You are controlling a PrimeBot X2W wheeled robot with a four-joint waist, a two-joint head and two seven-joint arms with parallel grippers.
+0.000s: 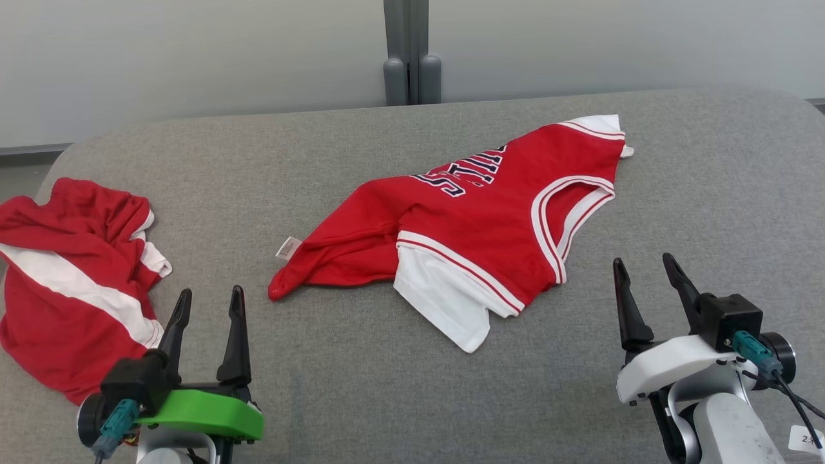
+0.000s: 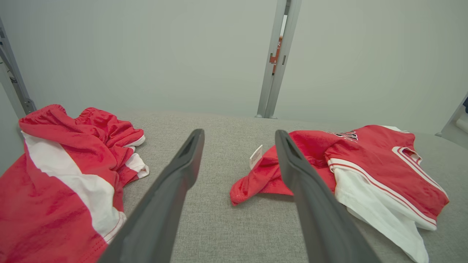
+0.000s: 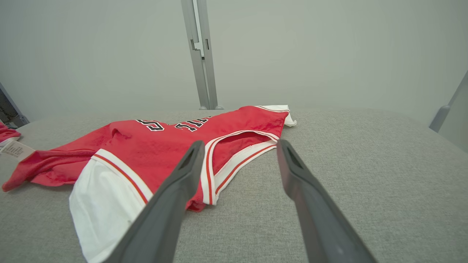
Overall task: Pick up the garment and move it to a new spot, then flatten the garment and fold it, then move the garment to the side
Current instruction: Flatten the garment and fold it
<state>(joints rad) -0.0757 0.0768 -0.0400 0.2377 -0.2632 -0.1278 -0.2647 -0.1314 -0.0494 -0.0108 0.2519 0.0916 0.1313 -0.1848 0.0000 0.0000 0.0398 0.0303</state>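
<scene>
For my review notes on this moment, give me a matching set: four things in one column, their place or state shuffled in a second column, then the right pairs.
Column one
1. lettered jersey
2. crumpled garment
3. left end effector
4. right end effector

Column two
A. open, on a white mount
B. bunched up at the far left
C. open, on a green mount
D. lying in the middle, partly folded over itself

Pairs: 1-D, 2-B, 3-C, 4-A
</scene>
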